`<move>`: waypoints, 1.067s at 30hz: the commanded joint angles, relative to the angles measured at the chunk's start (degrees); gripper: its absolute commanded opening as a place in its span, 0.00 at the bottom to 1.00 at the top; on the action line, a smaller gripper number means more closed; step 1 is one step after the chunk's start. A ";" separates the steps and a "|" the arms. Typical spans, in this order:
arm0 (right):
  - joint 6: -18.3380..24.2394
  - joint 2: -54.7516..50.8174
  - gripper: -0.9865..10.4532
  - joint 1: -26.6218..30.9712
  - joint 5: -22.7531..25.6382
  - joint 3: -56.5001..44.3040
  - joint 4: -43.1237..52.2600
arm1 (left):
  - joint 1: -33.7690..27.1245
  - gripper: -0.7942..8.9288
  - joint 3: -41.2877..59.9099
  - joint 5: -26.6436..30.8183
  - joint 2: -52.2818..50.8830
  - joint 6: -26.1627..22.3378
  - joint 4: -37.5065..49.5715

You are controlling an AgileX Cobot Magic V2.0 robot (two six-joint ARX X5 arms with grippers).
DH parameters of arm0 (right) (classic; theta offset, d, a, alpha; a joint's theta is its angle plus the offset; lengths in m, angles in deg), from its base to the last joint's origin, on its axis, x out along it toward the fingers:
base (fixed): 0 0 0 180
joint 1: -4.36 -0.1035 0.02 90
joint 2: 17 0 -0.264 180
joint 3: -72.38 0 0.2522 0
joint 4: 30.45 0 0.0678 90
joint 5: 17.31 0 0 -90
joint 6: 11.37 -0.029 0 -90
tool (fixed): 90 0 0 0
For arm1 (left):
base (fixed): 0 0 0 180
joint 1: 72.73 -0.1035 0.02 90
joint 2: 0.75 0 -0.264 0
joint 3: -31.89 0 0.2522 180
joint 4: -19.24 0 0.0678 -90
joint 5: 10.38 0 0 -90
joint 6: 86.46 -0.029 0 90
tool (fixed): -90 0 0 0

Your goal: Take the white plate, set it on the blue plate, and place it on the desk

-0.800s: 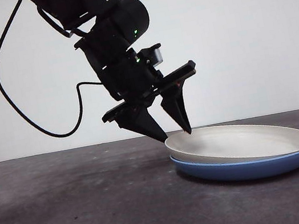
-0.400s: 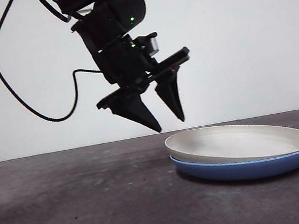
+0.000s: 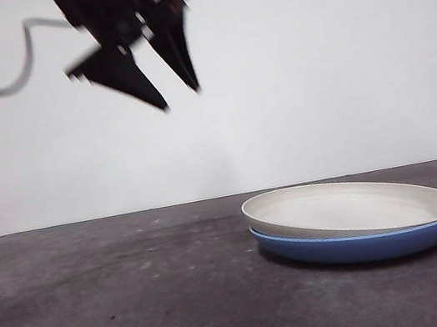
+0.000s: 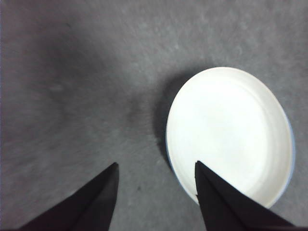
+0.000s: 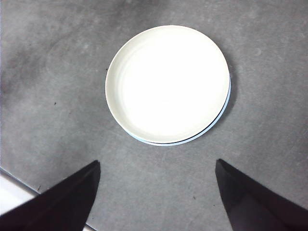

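The front view sits low, level with the surface (image 3: 107, 302), looking across it at the stacked plates close by. Both wrist views look steeply down from well above onto the same surface; the white plate (image 5: 167, 84) appears in all three, off-centre in the left wrist's.

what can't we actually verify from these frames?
- Blue plate inside: hidden in all three views, covered by the white plate; only its edge shows.
- Left gripper: motion-blurred in the front view, arm cut off by the top edge.
- Right gripper: only its open jaws show in its wrist view; absent from the front view.
- Desk edges: only partly in view.
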 commanded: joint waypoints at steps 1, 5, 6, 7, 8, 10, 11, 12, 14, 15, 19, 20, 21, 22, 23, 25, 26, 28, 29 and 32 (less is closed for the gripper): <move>-1.40 1.42 0.42 -0.13 0.09 1.07 0.33 | 0.24 0.35 -1.49 -0.07 -2.47 -3.80 -2.60; -1.90 3.54 0.42 -0.13 0.09 1.07 0.37 | 0.11 0.35 -1.31 -0.07 -6.25 -5.70 -6.47; -1.90 4.28 0.42 -0.13 0.11 1.07 0.39 | -0.15 0.35 -1.03 -0.07 -7.30 -5.77 -7.50; -1.90 4.79 0.42 -0.13 0.11 1.07 0.42 | -0.33 0.35 -0.70 -0.09 -7.96 -5.77 -7.93; -1.90 5.27 0.42 -0.13 0.11 1.07 0.46 | -0.52 0.35 -0.11 -0.11 -8.79 -5.77 -8.17; -1.88 6.36 0.42 -0.13 0.11 1.07 0.96 | -0.70 0.35 2.29 -0.13 -11.04 -5.77 -7.89; -1.88 6.75 0.42 -0.13 0.13 1.07 1.38 | -0.87 0.35 3.56 -0.13 -12.13 -5.77 -7.80; -1.88 7.23 0.42 -0.13 0.11 1.07 1.92 | -1.03 0.35 5.51 -0.13 -13.70 -5.77 -7.65; -1.90 7.87 0.42 -0.13 0.09 1.07 2.89 | -1.22 0.35 8.87 -0.24 -16.22 -5.77 -7.41; -1.90 8.28 0.42 -0.13 0.09 1.07 3.37 | -1.27 0.35 11.28 -0.42 -18.10 -5.77 -7.32; -1.88 9.62 0.42 -0.13 0.15 1.07 4.00 | -1.27 0.35 19.23 -4.44 -24.94 -5.75 -7.10; -1.86 9.88 0.42 -0.13 0.15 1.07 4.04 | -1.27 0.35 20.81 -6.03 -26.49 -5.75 -7.06; -1.86 10.16 0.42 -0.13 0.15 1.07 4.17 | -1.25 0.35 22.80 -8.68 -28.50 -5.77 -7.02; -1.88 10.38 0.42 -0.13 0.13 1.07 4.33 | -1.25 0.35 24.09 -10.71 -29.90 -5.97 -6.95; -1.88 10.54 0.42 -0.13 0.13 1.07 4.44 | -1.25 0.35 25.16 -12.39 -31.10 -6.08 -6.93; -1.88 10.71 0.42 -0.13 0.11 1.05 4.59 | -1.25 0.35 26.73 -14.64 -33.24 -6.19 -6.88; -1.88 10.75 0.42 -0.13 0.09 1.05 4.66 | -1.25 0.35 27.02 -15.15 -33.83 -6.16 -6.91; -1.90 10.75 0.42 -0.13 0.07 1.05 4.59 | -1.25 0.35 27.08 -15.52 -34.93 -6.16 -6.84; -1.92 10.75 0.42 -0.13 0.07 1.05 4.48 | -1.25 0.35 27.08 -15.56 -35.28 -6.14 -6.69; -1.99 10.75 0.42 -0.13 0.07 1.01 4.20 | -1.20 0.35 27.08 -15.56 -36.00 -6.14 -5.95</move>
